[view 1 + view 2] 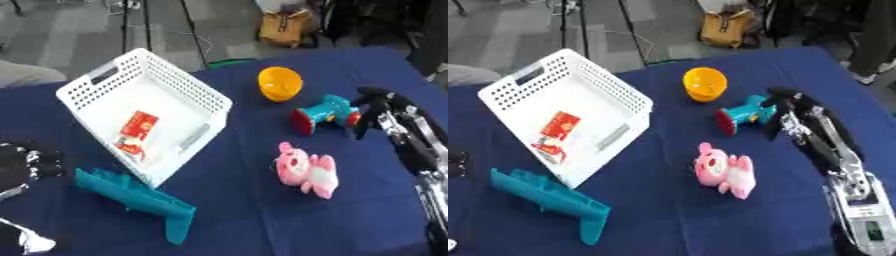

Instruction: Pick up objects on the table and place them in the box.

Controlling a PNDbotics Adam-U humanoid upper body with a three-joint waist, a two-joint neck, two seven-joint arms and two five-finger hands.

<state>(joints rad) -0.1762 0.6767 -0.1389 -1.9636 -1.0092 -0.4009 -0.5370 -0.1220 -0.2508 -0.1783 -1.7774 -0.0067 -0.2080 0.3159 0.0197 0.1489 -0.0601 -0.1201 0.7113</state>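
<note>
A white perforated basket (188,77) stands tilted at the left of the blue table, with a red packet (138,126) lying inside. An orange bowl (280,83) stands upright behind the middle. To its right lies a teal and red toy (324,114). My right hand (378,106) hangs open just beside that toy's right end, fingers pointing sideways, holding nothing. A pink plush pig (306,170) lies nearer the front. A long teal toy (131,195) lies against the basket's near corner. My left hand (26,161) shows at the left edge.
The blue cloth (245,215) covers the table, whose far edge runs behind the bowl. A yellow bag (284,27) and cables sit on the floor beyond. A small white thing (33,243) shows at the bottom left corner.
</note>
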